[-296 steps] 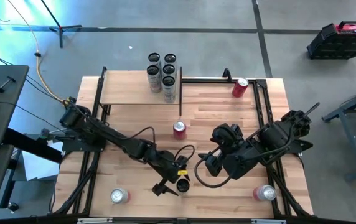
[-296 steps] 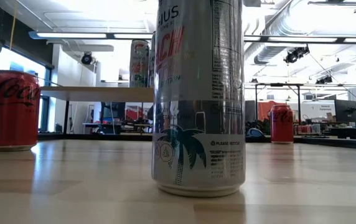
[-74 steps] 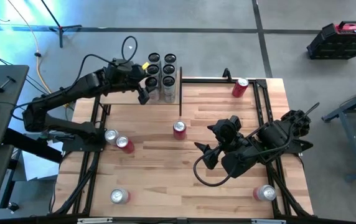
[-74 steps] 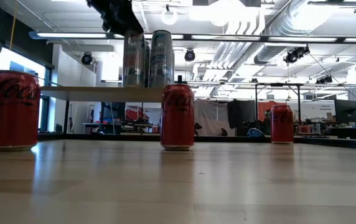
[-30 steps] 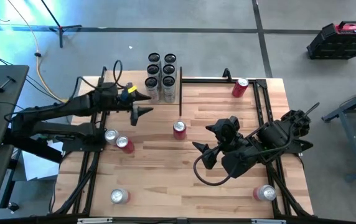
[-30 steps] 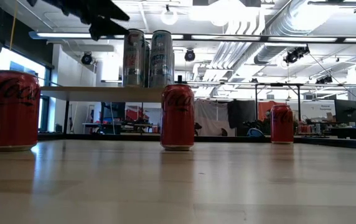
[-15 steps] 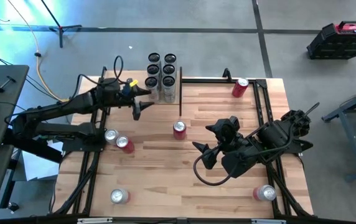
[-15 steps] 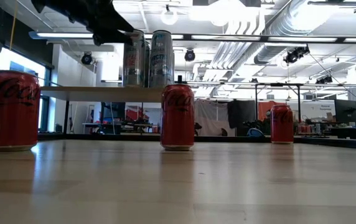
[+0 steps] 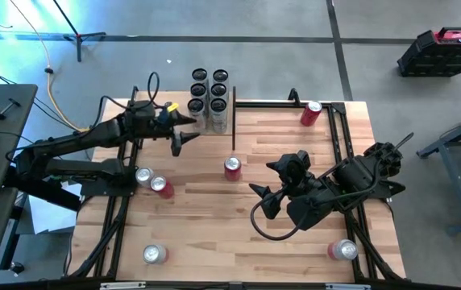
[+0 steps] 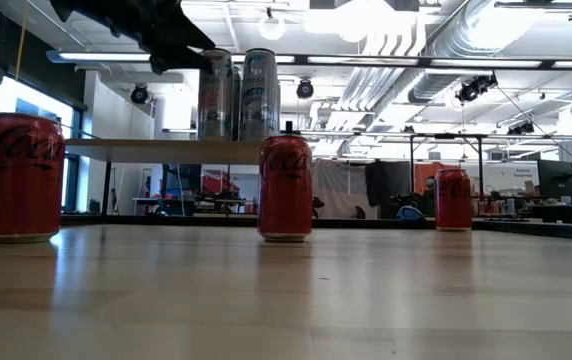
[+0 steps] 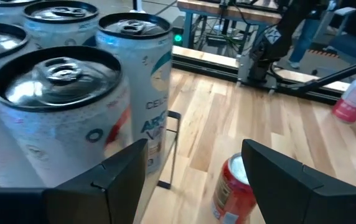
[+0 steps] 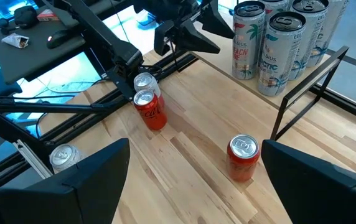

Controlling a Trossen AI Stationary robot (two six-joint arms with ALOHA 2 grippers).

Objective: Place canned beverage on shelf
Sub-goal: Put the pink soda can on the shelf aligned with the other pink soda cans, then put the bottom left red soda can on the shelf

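In the low view we see only part of the left claw (image 10: 181,40); the picture's top edge cuts off its arm. The tall silver cans (image 10: 244,94) hide the cans behind them. In the left wrist view, the edge crops the nearest silver can (image 11: 60,118).

Tall cans (image 9: 209,98) crowd the shelf's (image 9: 154,121) right end; its left side lies bare.

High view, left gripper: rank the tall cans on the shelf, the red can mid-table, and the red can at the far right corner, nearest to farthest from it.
From the left gripper, open and empty at the shelf's front edge:
1. Tall cans, just beside it on the shelf's right end.
2. Mid-table red can, on the tabletop toward the right arm.
3. Far right corner red can, clearly farthest.
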